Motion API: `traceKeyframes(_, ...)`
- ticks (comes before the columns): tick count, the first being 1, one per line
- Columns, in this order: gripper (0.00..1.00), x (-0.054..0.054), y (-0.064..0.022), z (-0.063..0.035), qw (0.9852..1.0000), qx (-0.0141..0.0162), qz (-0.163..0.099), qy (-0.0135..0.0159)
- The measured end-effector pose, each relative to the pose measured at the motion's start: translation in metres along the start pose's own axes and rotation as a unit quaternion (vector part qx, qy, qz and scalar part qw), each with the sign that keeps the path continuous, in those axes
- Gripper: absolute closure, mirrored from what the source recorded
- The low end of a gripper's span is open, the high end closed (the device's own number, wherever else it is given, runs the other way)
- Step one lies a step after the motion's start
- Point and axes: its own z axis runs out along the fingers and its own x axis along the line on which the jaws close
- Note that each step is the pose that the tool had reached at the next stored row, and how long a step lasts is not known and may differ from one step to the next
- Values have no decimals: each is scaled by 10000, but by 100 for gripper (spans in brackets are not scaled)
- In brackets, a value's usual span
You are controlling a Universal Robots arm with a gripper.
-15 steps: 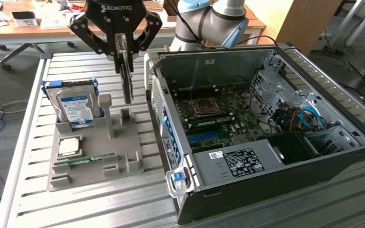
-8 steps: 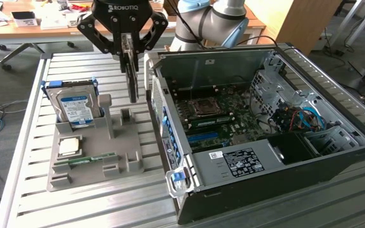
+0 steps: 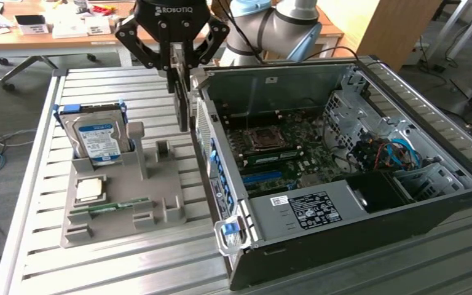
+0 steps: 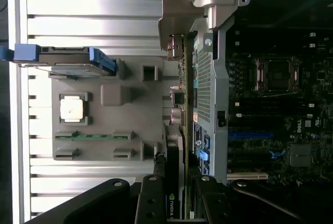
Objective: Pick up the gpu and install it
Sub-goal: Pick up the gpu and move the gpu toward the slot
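The gpu [image 3: 184, 107] hangs upright and edge-on from my gripper [image 3: 182, 80], whose fingers are shut on its upper edge. It is a thin dark card with a silver bracket, held above the gap between the grey parts holder [image 3: 113, 227] and the rear wall of the open computer case [image 3: 359, 203]. In the wrist view the gpu [image 4: 176, 151] runs as a narrow strip out from my gripper [image 4: 177, 198], next to the perforated case wall [image 4: 208, 94]. The motherboard [image 3: 285, 153] lies exposed inside the case, with a blue slot [image 3: 265, 178] near the rear wall.
The holder carries an upright hard drive [image 3: 96, 138] with blue rails, a CPU [image 3: 88, 187] and a green RAM stick [image 3: 109, 207]. All of it rests on a slatted metal table [image 3: 39, 184]. Desks and cables lie beyond the table.
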Motion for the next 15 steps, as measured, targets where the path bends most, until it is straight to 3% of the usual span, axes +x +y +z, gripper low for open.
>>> traceKeyframes(15,73,-386,5,9,10000,-3,1,0)
